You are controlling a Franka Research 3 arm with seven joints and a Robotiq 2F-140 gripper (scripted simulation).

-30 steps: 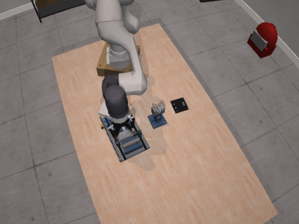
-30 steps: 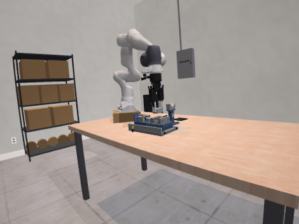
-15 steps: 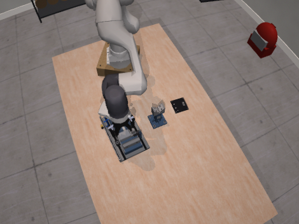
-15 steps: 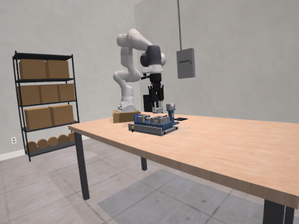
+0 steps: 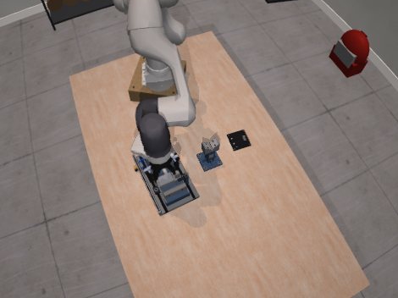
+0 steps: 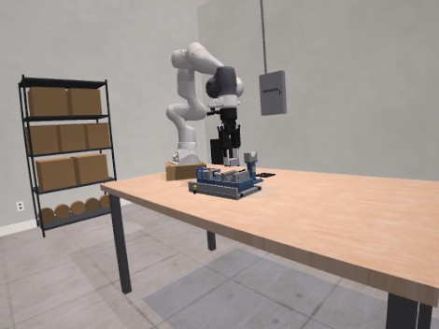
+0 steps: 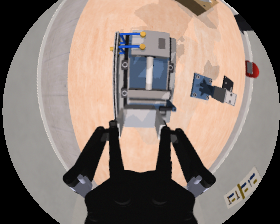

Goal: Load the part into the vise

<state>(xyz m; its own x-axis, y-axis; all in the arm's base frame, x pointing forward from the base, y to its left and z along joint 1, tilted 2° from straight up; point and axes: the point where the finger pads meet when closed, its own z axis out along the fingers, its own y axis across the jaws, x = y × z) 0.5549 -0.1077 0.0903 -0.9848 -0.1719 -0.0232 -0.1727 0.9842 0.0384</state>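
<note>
Half done, by my judgement: the gripper [image 7: 139,136] was clamped on the part [image 7: 141,115], carried above the open vise [image 7: 148,72]. Lowering and seating remained. Farther right stood the V-block [image 7: 215,88] and bare infeed plate [image 5: 239,140].

- The part [image 7: 143,113], a pale grey block, sits crosswise between the fingertips of the gripper [image 7: 141,123], held above the vise [image 7: 145,66]; its slot cannot be made out.
- The vise, grey and blue, lies open on the table.
- The V-block [image 5: 210,146] stands on a blue base beside the vise.
- The black infeed plate [image 5: 239,140] lies bare just beyond it.
</note>
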